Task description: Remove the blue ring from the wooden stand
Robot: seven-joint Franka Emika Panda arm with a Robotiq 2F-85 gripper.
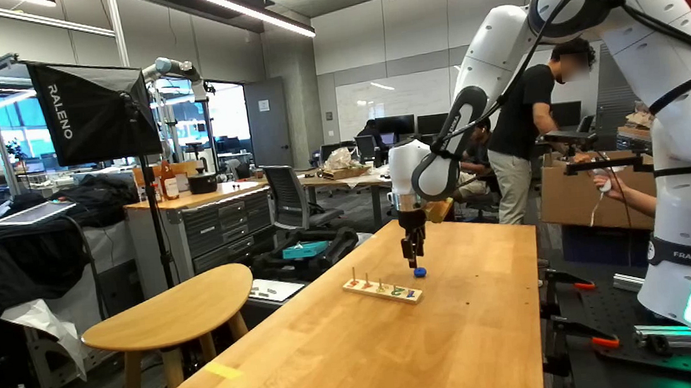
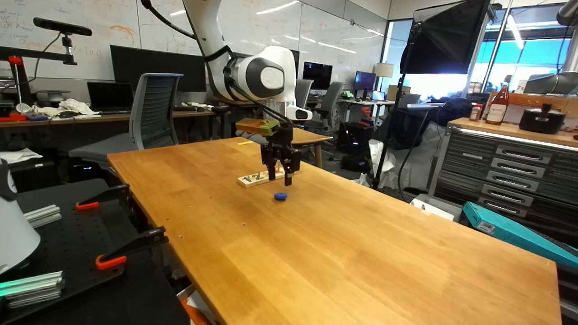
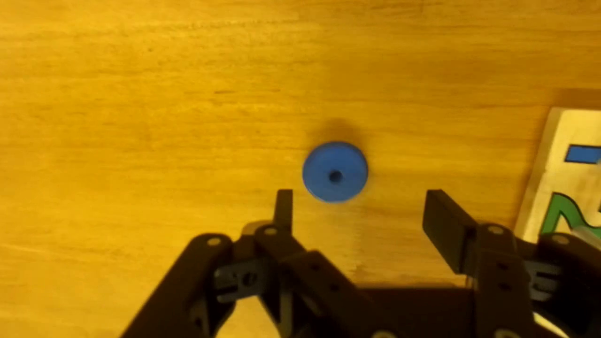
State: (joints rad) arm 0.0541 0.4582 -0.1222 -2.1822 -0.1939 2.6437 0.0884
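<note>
Looking along one long wooden table [image 1: 461, 341], we are seeing one white robot arm [image 1: 492, 40] arching over it and the gripper [image 3: 358, 199] hanging with its fingers [image 3: 446, 227] apart. In the wrist view, from the midpoint between those fingers, the wooden stand [image 3: 558, 179] is lying at three o'clock, and the blue ring [image 3: 334, 163] is resting flat on the table, off the stand, at about eleven o'clock; in both exterior views it is sitting just below the gripper, at six o'clock. Counting by size, we are finding one gripper with two fingers, one stand with at least three upright pegs [image 1: 354, 273], and one ring.
</note>
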